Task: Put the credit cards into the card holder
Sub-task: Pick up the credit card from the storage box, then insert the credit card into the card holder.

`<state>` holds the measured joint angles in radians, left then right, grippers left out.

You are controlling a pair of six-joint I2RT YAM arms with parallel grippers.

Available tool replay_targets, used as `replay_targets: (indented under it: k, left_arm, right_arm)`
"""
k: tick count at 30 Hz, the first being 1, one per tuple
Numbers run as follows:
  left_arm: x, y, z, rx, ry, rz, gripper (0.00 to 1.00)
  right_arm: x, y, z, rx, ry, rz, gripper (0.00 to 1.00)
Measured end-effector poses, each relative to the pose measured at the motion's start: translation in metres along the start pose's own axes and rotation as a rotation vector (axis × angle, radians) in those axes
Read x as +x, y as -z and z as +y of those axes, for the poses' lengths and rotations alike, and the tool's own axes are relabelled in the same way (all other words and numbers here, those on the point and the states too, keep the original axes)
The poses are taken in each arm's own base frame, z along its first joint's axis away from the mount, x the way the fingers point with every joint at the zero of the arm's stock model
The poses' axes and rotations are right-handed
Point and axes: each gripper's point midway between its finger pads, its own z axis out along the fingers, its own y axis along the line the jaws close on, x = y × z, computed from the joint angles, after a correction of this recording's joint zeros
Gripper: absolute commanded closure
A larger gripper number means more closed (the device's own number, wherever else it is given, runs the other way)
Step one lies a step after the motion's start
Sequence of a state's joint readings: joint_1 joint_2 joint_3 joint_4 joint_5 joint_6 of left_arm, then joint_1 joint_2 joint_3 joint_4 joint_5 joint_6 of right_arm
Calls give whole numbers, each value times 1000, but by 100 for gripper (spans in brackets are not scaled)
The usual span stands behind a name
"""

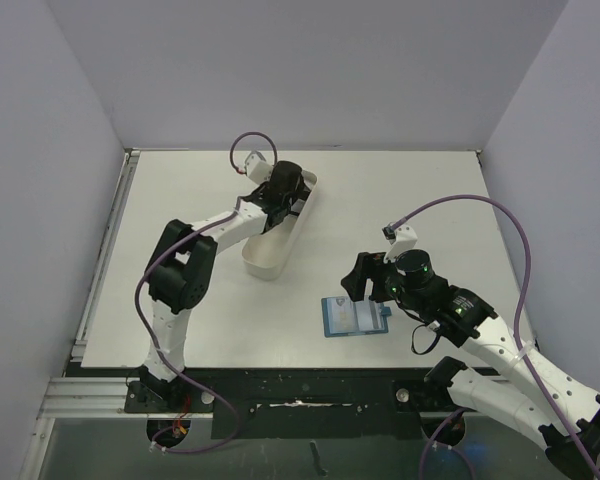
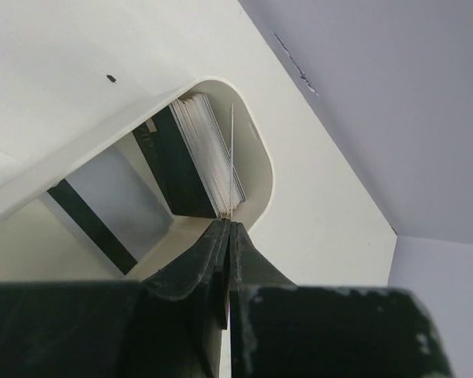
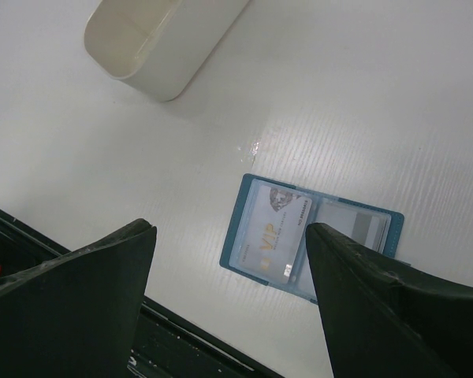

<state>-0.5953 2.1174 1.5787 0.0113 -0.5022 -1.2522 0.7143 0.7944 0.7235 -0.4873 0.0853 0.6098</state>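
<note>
Partly behind right tool (image 3: 229, 230), card holder (image 3: 272, 236)

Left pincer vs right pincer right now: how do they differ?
The left pincer is shut, pinching a thin pale card seen edge-on; the right pincer stands wide open, empty. The left is at the end of the long white oblong tray, by a card stack; the right hovers over the open teal-blue folding card holder. Both have black fingers.
</note>
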Motion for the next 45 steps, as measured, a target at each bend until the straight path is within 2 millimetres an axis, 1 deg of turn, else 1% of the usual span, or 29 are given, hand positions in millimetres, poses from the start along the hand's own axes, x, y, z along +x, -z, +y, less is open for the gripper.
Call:
replay_targets:
  k: [2, 5, 10, 15, 17, 20, 22, 25, 29, 32, 35, 38, 43, 45]
  left_arm:
    - [-4, 9, -2, 9, 3, 7, 100]
    - [-12, 28, -6, 32, 8, 18, 100]
    - [-21, 67, -13, 103, -15, 65, 100]
    - [-19, 104, -17, 206, -72, 179, 100]
    - [-17, 115, -17, 244, -90, 230, 100]
    - [-10, 134, -15, 297, -128, 317, 100]
    - [-3, 146, -12, 329, -153, 377, 100]
    - [11, 167, -1, 361, -191, 469, 100]
    - [37, 196, 22, 388, -235, 610, 100]
    - [59, 211, 35, 391, -265, 696, 100]
    - [83, 230, 46, 393, -297, 785, 100]
    - [103, 248, 54, 405, -320, 856, 100]
    - [123, 266, 65, 405, -343, 925, 100]
    - [128, 270, 67, 403, -347, 938, 100]
  right_arm:
    - [0, 0, 0, 0, 0, 0, 22]
    - [0, 0, 1, -3, -3, 2, 22]
    - [1, 0, 2, -8, -24, 6, 22]
    - [3, 0, 1, 4, -60, 8, 22]
    - [4, -1, -2, 21, -72, 8, 22]
    - [9, -1, -13, 77, -85, 17, 24]
    - [12, -2, -21, 115, -93, 26, 24]
    - [21, -5, -36, 182, -97, 54, 28]
    - [30, -9, -66, 287, -129, 90, 34]
    - [33, -9, -84, 337, -153, 98, 36]
    - [37, -11, -95, 368, -173, 115, 36]
    - [49, -18, -101, 378, -186, 159, 36]
    - [81, -27, -114, 394, -220, 267, 36]
    - [88, -28, -118, 402, -227, 290, 37]
